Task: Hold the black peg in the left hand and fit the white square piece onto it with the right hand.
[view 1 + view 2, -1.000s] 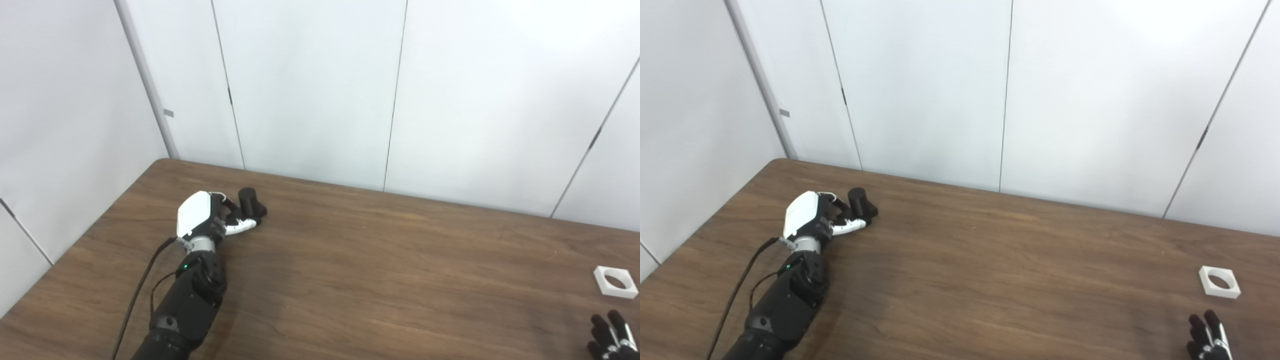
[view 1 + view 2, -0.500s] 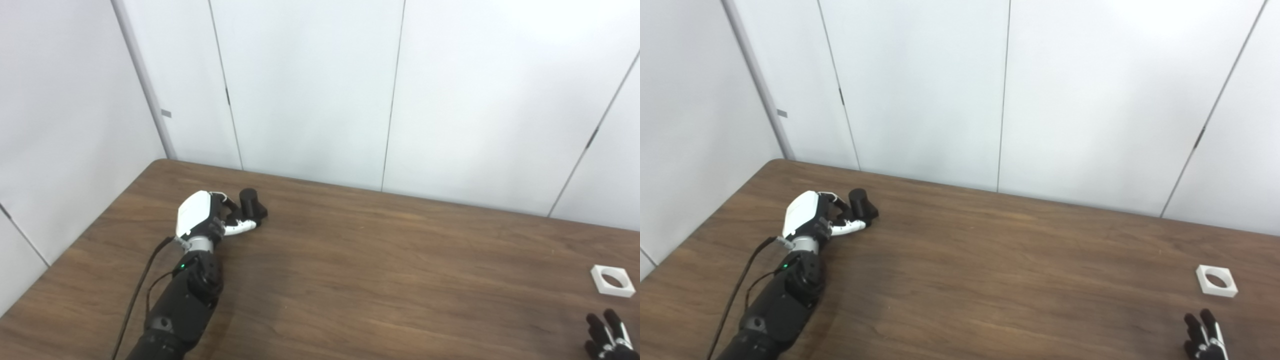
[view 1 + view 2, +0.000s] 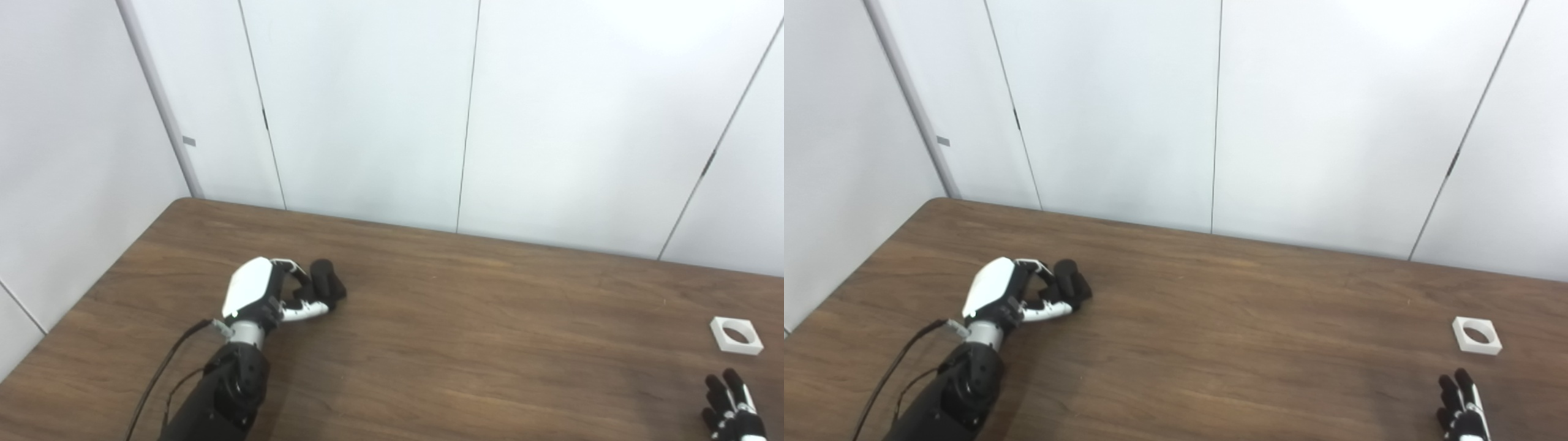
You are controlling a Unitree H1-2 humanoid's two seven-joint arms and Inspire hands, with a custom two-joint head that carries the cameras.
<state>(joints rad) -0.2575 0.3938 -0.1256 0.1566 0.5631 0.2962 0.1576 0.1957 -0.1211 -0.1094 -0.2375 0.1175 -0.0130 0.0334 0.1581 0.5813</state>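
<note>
Left hand (image 3: 269,293) curled around black peg (image 3: 327,286), low on the worktop (image 3: 465,331); whether the peg is lifted clear cannot be told. The grip leaves the peg's far end exposed, presumably so a piece can slide on. White square piece (image 3: 736,335) lies flat, hole up, well apart at far right. Right hand (image 3: 732,410) near it, empty, fingers spread.

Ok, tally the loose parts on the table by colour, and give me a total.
Black: 1, the black peg, with the left robot hand curled around it.
White: 1, the white square piece, lying alone beyond the right robot hand.
Total: 2.
</note>
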